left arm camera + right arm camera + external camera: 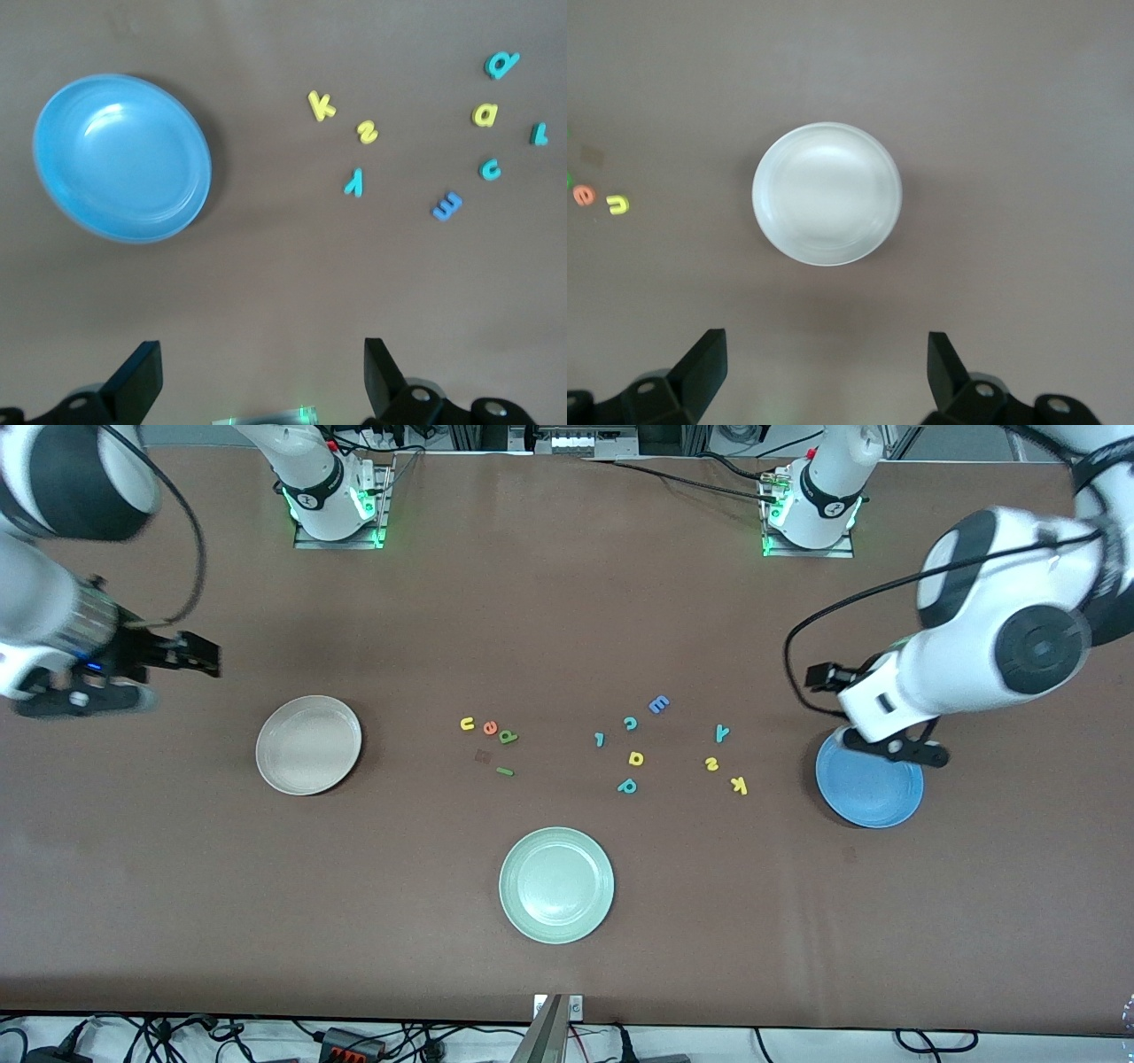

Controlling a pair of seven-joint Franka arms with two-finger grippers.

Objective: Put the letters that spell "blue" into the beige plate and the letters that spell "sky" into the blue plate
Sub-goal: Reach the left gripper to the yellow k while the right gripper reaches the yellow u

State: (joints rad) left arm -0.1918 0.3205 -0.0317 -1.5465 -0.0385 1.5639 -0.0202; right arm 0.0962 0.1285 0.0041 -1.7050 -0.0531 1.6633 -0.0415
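The beige plate [308,745] lies empty toward the right arm's end, the blue plate [870,784] empty toward the left arm's end. Yellow u [467,724], orange e [490,728], green b [508,736] and green l [504,771] lie together mid-table. Teal y [722,732], yellow s [711,763] and yellow k [739,785] lie beside the blue plate [122,158]. My left gripper [263,354] hangs open and empty over bare table at that plate's rim. My right gripper [827,347] hangs open and empty beside the beige plate [827,193].
A pale green plate [556,884] sits nearest the front camera. Between the two letter groups lie a blue E [658,704], teal c [630,723], yellow a [636,758], teal p [627,786] and a small teal piece [600,739].
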